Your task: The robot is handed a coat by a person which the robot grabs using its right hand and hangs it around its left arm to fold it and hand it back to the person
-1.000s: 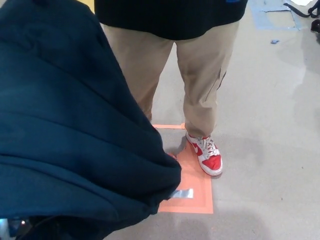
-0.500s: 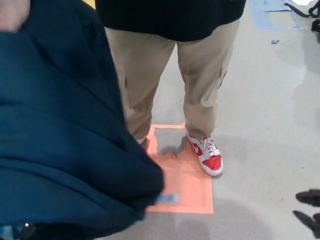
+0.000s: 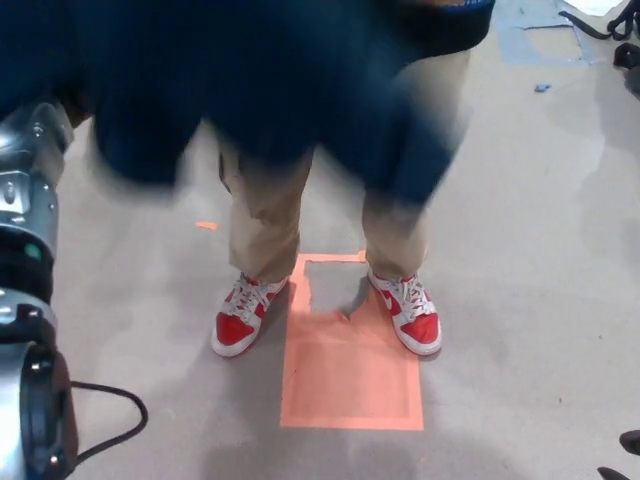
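The dark blue coat (image 3: 270, 80) is a blurred mass across the top of the head view, in front of the person's waist and thighs. It is raised off my left arm (image 3: 25, 250), whose bare silver forearm runs up the left edge. The upper end of that arm goes under the coat's edge, so my left hand is hidden. Only small black tips of my right hand (image 3: 628, 442) show in the bottom right corner, well away from the coat. Who holds the coat is not visible.
The person stands close in front, in tan trousers (image 3: 265, 215) and red-and-white sneakers (image 3: 238, 318). An orange taped rectangle (image 3: 350, 370) lies on the grey floor between the feet. A black cable (image 3: 115, 425) loops beside my left arm.
The coat has swung up off my left arm toward the person, uncovering the forearm, the floor and the person's other shoe. My right hand has sunk lower into the corner.
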{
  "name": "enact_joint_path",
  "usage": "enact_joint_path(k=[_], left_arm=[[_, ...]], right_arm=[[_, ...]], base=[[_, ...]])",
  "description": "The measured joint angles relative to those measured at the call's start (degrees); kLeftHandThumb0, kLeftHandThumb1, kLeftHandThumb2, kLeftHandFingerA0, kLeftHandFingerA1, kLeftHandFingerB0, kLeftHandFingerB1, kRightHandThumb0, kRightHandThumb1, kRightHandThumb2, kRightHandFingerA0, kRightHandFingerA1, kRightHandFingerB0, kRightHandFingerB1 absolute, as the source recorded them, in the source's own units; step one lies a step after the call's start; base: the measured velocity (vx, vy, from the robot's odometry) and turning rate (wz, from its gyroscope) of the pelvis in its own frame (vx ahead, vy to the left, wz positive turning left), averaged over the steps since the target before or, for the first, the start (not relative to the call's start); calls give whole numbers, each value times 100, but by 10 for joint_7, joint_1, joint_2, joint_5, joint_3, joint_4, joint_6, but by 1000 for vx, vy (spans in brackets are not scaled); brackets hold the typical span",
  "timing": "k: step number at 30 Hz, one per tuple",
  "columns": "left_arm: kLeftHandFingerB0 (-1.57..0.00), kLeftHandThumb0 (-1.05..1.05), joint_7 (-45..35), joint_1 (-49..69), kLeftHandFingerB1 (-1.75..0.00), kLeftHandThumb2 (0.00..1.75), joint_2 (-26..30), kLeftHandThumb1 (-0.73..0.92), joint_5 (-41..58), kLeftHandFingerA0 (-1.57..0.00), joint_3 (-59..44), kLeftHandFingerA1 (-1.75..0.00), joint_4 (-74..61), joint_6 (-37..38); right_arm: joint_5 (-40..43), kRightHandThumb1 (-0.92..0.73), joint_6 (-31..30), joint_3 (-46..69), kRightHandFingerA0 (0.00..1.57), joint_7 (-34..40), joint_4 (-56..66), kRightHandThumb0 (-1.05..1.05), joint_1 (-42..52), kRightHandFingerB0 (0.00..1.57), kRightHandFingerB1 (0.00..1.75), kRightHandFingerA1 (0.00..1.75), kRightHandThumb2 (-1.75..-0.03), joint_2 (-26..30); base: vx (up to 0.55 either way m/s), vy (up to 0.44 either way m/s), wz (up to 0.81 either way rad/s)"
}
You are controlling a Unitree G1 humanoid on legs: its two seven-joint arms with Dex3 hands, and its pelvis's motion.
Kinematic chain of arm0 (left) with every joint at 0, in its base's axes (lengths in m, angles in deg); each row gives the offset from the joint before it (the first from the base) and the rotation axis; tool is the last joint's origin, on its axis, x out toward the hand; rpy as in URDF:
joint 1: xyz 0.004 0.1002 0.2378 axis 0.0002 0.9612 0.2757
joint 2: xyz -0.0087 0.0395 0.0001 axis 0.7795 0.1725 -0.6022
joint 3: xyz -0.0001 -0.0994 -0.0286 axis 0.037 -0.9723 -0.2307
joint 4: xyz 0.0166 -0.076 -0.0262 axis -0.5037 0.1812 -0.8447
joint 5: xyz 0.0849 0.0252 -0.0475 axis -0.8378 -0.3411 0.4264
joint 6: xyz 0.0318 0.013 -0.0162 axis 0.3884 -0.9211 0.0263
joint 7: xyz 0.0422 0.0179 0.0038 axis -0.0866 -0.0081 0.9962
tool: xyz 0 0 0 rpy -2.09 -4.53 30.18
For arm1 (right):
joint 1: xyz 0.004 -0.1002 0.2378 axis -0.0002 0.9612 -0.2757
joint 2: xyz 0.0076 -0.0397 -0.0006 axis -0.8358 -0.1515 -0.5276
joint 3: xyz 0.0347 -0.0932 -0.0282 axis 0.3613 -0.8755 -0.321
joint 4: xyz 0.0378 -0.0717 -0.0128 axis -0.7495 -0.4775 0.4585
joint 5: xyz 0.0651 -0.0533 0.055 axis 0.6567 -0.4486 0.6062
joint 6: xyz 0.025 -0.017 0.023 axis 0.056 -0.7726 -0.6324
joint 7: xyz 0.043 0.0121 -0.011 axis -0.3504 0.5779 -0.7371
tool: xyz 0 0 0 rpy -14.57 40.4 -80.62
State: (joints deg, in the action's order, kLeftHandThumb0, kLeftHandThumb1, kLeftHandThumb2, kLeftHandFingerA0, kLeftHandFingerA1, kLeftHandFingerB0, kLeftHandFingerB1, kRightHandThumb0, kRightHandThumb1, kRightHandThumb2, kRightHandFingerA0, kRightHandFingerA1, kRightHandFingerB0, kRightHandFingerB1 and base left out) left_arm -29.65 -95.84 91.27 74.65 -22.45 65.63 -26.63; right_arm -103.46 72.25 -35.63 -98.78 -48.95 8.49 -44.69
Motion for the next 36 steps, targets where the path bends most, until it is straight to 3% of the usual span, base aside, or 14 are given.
enact_joint_path(k=[4, 7, 10, 14, 15, 16, 17, 20, 21, 22, 26, 29, 35, 36], left_arm=[[0, -36, -1, 24, -47, 104, 1, 49, 2, 0, 1, -48, -16, 0], [0, -36, -5, 64, -47, 105, -1, 50, 4, 0, 2, -48, -32, 0], [0, -35, -7, 101, -48, 107, -3, 53, 6, 0, 4, -48, -42, 0], [0, -35, -18, 173, -48, 106, -13, 52, 10, 0, 4, -48, -43, 6], [-10, -64, -21, 187, -26, 65, -14, 79, 11, -15, 3, -30, -43, 8], [0, -35, -26, 210, -48, 107, -17, 54, 13, 0, 2, -49, -43, 9], [0, -35, -30, 226, -48, 107, -18, 55, 15, 0, 1, -49, -42, 11], [0, -34, -45, 273, -49, 109, -21, 58, 23, 0, -5, -49, -41, 18], [-8, -58, -50, 292, -25, 64, -22, 78, 26, -12, -8, -32, -39, 22], [0, -62, -52, 300, -36, 90, -22, 55, 27, -4, -9, -44, -38, 24], [-8, -59, -63, 352, -28, 64, -23, 81, 36, -12, -25, -32, -28, 29], [-1, -65, -62, 370, -38, 98, -20, 66, 37, -1, -26, -38, -7, 35], [-9, -59, -41, 395, -23, 69, 11, 88, 24, -8, -21, -23, 65, 57], [0, -71, -39, 397, -23, 103, 15, 76, 23, 0, -21, -24, 78, 61]], right_arm=[[0, -77, 2, 1, 2, 0, 0, -63, 1, 1, 22, 24, -63, 0], [0, -61, 4, 3, 0, 0, 0, -66, 1, 1, 24, 24, -94, 0], [1, -77, 5, 5, 1, 0, 0, -61, 1, 2, 18, 18, -65, 0], [3, -62, 5, 11, 0, -4, 0, -67, 4, 2, 22, 21, -93, 2], [3, -74, 5, 12, 2, -5, 0, -57, 4, 2, 20, 19, -67, 2], [3, -78, 5, 14, 2, -6, 0, -61, 5, 3, 22, 21, -66, 2], [3, -64, 5, 16, 2, -7, 0, -67, 6, 0, 21, 21, -90, 2], [3, -80, 4, 17, 2, -8, 0, -60, 6, 3, 22, 20, -66, 3], [3, -80, 4, 17, 2, -8, 0, -58, 6, 3, 23, 22, -66, 3], [2, -80, 4, 17, 3, -8, 0, -58, 7, 3, 24, 23, -65, 3], [3, -64, 5, 20, 0, -10, 1, -70, 13, 3, 22, 20, -96, 3], [2, -64, 1, 19, 0, -10, 0, -69, 14, 3, 22, 19, -94, 3], [0, -64, -8, 15, 0, -10, 0, -70, 15, 2, 21, 17, -94, 3], [0, -64, -9, 15, 0, -10, 0, -73, 15, 2, 19, 15, -94, 3]], base=[[0, 0, 0], [0, 0, 0], [0, 0, 0], [0, 0, 0], [0, 0, 0], [0, 0, 0], [0, 0, 0], [0, 0, 0], [0, 0, 0], [0, 0, 0], [0, 0, 0], [0, 0, 0], [0, 0, 0], [0, 0, 0]])
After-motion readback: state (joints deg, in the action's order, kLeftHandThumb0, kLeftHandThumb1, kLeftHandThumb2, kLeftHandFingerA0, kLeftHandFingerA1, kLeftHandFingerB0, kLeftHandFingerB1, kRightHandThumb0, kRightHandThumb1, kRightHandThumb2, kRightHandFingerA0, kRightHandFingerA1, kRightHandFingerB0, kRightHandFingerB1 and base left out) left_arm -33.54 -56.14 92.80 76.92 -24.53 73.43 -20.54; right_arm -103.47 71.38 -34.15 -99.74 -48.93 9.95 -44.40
